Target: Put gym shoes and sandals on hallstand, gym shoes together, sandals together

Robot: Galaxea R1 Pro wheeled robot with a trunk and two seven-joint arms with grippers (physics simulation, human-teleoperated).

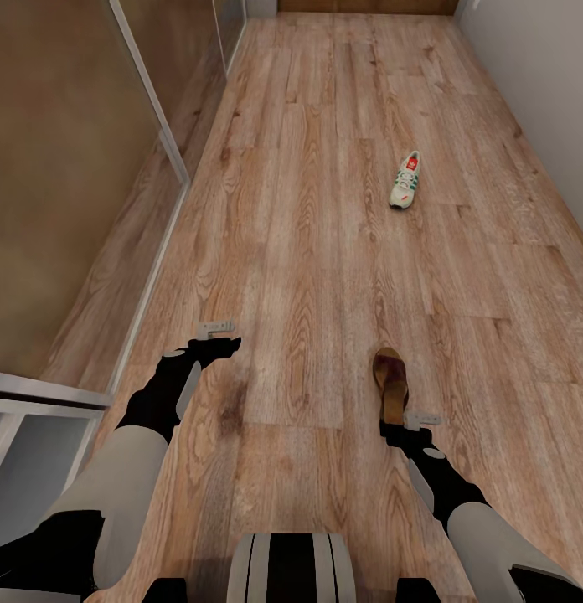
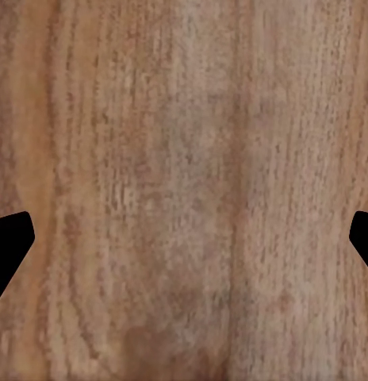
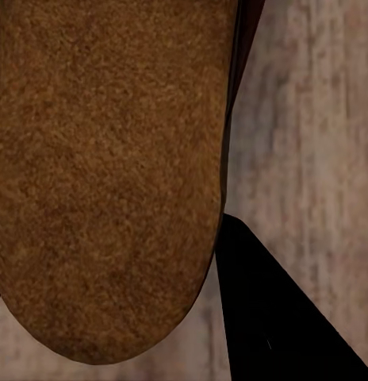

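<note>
One white gym shoe (image 1: 405,180) with green stripes lies on the corridor floor (image 1: 308,251), far ahead and right of centre. A dark brown sandal (image 1: 390,381) lies close in front on the right, its tan footbed (image 3: 105,175) facing up. My right gripper (image 1: 406,425) is at the sandal's near end. In the right wrist view one black finger (image 3: 279,325) lies against the footbed's edge and the other finger is hidden. My left gripper (image 1: 218,335) hangs open over bare planks, its fingertips (image 2: 8,246) wide apart at that view's two edges.
A glass-panelled wall (image 1: 65,193) with a pale frame runs along the left of the corridor. A white wall (image 1: 547,92) bounds the right. A white low shelf unit (image 1: 32,427) shows at the lower left. Wood flooring stretches ahead between the shoes.
</note>
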